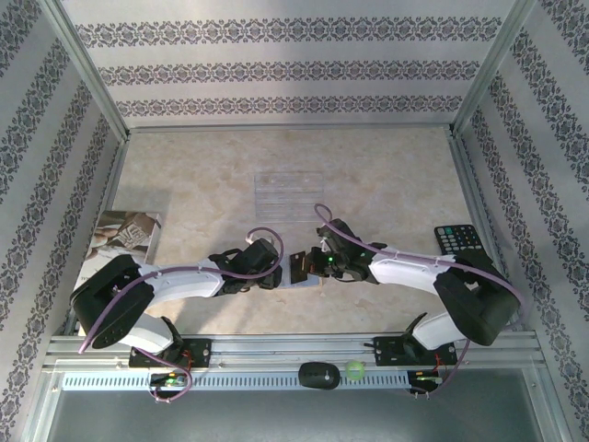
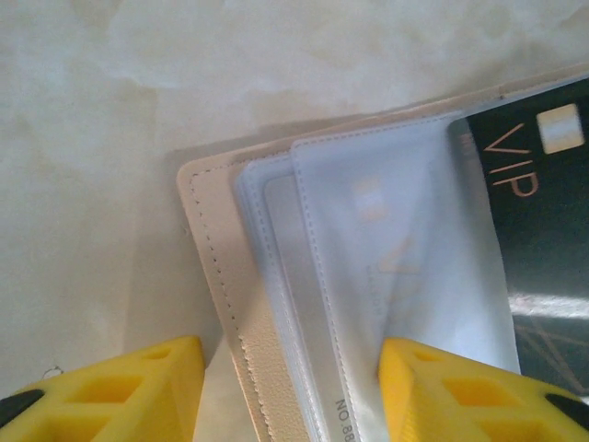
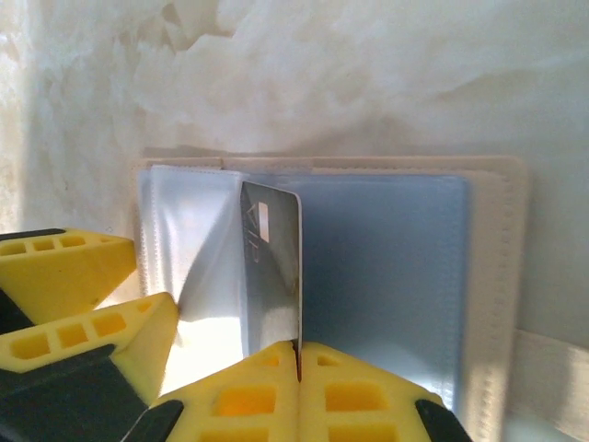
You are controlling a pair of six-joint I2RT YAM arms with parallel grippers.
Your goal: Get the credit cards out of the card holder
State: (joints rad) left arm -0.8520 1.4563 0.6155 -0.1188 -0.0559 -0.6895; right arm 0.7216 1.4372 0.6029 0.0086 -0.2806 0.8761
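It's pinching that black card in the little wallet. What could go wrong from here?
The right end effector is shut on just the edge of the black card, so it could slip free. The left end effector stands open astride the edge of the card holder; unless it presses firmly, the holder may lift with the card.

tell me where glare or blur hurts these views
Left wrist: a glare streak crosses the black card. Right wrist: a clear sleeve in the card holder blows out white. Top external: even light, the holder small and pale.
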